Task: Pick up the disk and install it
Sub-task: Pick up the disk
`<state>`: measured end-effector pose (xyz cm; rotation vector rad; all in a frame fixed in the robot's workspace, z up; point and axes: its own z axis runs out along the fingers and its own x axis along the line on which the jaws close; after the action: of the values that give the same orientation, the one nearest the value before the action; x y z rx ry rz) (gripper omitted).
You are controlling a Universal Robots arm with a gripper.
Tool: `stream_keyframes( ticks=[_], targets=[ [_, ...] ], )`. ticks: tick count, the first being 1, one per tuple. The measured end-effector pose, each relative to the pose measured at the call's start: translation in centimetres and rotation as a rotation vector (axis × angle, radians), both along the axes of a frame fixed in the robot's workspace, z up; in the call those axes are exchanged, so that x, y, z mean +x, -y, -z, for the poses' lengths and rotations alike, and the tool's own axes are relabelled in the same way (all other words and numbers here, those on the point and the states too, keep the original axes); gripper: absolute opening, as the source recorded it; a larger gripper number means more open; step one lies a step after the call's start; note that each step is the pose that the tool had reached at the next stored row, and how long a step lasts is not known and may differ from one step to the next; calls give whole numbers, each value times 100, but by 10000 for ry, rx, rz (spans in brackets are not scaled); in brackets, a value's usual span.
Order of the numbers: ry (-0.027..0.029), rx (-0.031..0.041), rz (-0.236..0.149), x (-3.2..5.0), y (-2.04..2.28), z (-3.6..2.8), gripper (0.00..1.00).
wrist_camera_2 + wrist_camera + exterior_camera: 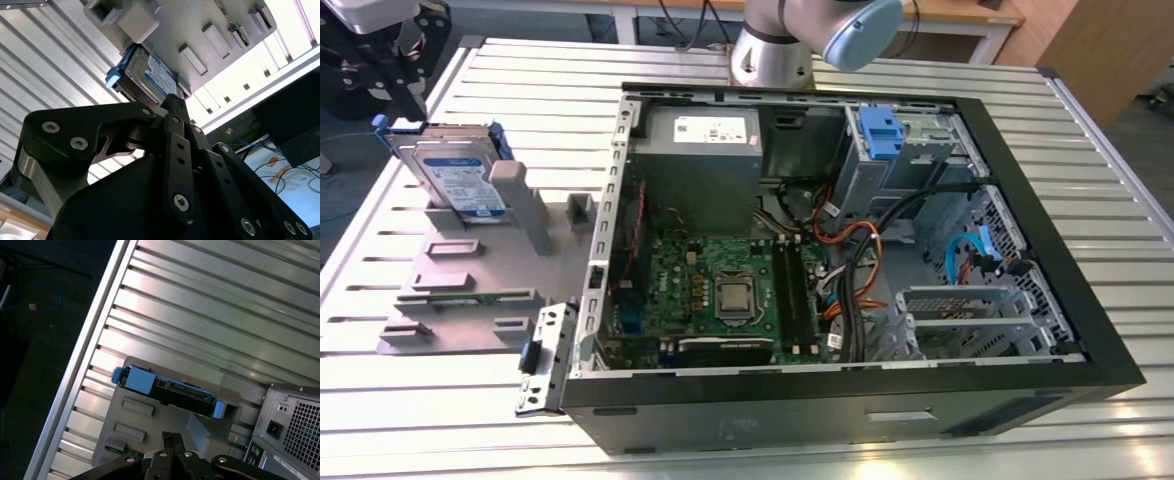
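The disk stands on edge in a slot of the grey fixture at the exterior view's left; it is silver with a white-and-blue label and a blue carrier. My black gripper hangs just above and behind its top edge, apart from it. In the first wrist view the disk shows edge-on with blue tabs, beyond the gripper, whose fingers meet with nothing between them. The second wrist view shows the disk just past the gripper.
The open computer case fills the middle of the slatted metal table. Inside are a grey power supply, a drive bay with a blue bracket, the motherboard and loose cables. The arm's base stands behind the case.
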<state>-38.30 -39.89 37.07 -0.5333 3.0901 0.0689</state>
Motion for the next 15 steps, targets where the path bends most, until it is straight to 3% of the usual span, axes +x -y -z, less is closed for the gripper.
stream_keyframes(
  ticks=[15],
  targets=[
    [0,0,-116,0,0,0,11]
  ],
)
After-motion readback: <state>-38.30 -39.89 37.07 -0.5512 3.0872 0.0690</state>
